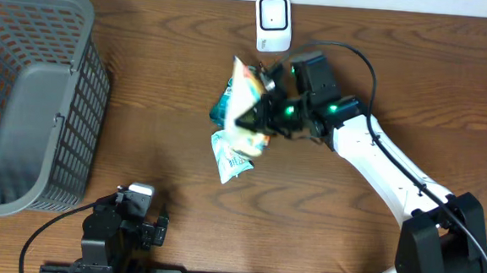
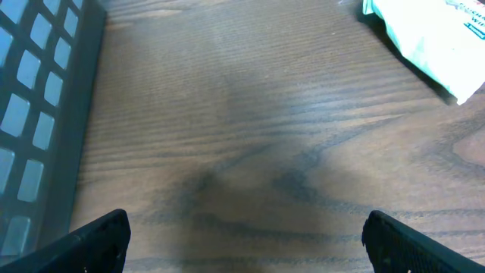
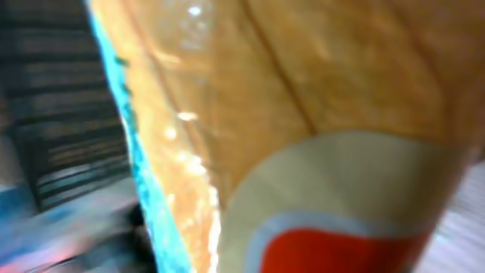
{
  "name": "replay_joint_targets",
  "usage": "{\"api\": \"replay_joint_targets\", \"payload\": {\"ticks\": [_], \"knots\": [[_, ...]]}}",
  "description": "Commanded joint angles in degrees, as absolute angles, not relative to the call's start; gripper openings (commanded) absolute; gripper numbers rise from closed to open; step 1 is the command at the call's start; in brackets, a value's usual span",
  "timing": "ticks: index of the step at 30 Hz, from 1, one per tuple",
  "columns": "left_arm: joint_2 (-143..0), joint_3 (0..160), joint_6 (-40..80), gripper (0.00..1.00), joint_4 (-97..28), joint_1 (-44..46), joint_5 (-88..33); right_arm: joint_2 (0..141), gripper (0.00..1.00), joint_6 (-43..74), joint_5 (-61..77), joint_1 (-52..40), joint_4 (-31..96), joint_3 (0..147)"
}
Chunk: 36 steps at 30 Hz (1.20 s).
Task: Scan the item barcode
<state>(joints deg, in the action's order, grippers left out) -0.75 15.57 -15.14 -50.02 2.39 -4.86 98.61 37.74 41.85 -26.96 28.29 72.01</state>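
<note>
Nearest the robot base, left gripper (image 1: 140, 208) sits low over the table (image 1: 171, 81) at the near-left, jaws spread wide, nothing between them. In the left wrist view both fingertips (image 2: 95, 243) show at the bottom corners over bare wood grain. Grey mesh basket (image 1: 34, 98) is at the left edge, well apart from the action.

Mid-table: white-and-teal packet (image 1: 228, 158) lies flat on the wood, also seen at the top right of the left wrist view (image 2: 428, 38). Just beyond it, the snack bag (image 1: 248, 86), orange-yellow with a teal edge, is raised off the table and tilted. Right gripper (image 1: 266, 112) is clamped on its right side, jaws closed tight on the film. Cannot tell whether bag and packet touch. The right wrist view is filled by the blurred bag (image 3: 303, 114); its own fingers are not visible there.

Farthest: white barcode scanner (image 1: 272, 21) stands at the far table edge, near the bag's top, not touching. No barcode is readable.
</note>
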Motion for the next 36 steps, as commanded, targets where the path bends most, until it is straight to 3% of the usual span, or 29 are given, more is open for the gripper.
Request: {"api": "replay_joint_targets", "payload": {"ticks": [1, 4, 5, 6, 8, 20, 21, 23, 24, 36], "knots": [[-0.60, 15.07, -14.92, 0.98, -52.03, 2.22, -5.39, 97.73, 0.01, 29.47, 13.85, -26.50, 35.77, 72.27], [-0.60, 15.07, -14.92, 0.98, -52.05, 2.22, -5.39, 97.73, 0.01, 29.76, 9.37, -26.57, 36.97, 72.27], [-0.60, 15.07, -14.92, 0.98, -52.03, 2.22, -5.39, 97.73, 0.07, 29.74, 8.45, -26.63, 36.88, 72.27], [-0.60, 15.07, -14.92, 0.98, -52.03, 2.22, -5.39, 97.73, 0.23, 29.74, 7.07, -26.68, 36.91, 72.27], [-0.60, 15.07, -14.92, 0.98, -52.03, 2.22, -5.39, 97.73, 0.99, 29.76, 4.19, -26.72, 37.52, 72.27], [-0.60, 15.07, -14.92, 0.98, -52.03, 2.22, -5.39, 97.71, 0.99, 29.61, 4.89, -26.72, 37.93, 72.29], [-0.60, 15.07, -14.92, 0.98, -52.05, 2.22, -5.39, 97.71, 0.84, 28.77, 4.86, -26.72, 38.72, 72.29], [-0.60, 15.07, -14.90, 0.98, -52.03, 2.22, -5.39, 97.71, 0.23, 25.10, 4.23, -26.72, 39.31, 72.27], [-0.60, 15.07, -14.92, 0.98, -52.03, 2.22, -5.39, 97.71, 0.01, 24.32, 3.20, -26.72, 39.46, 72.27], [-0.60, 15.07, -14.92, 0.98, -52.03, 2.22, -5.39, 107.59, 0.01, 28.69, -0.67, -26.72, 35.46, 72.16]]}}
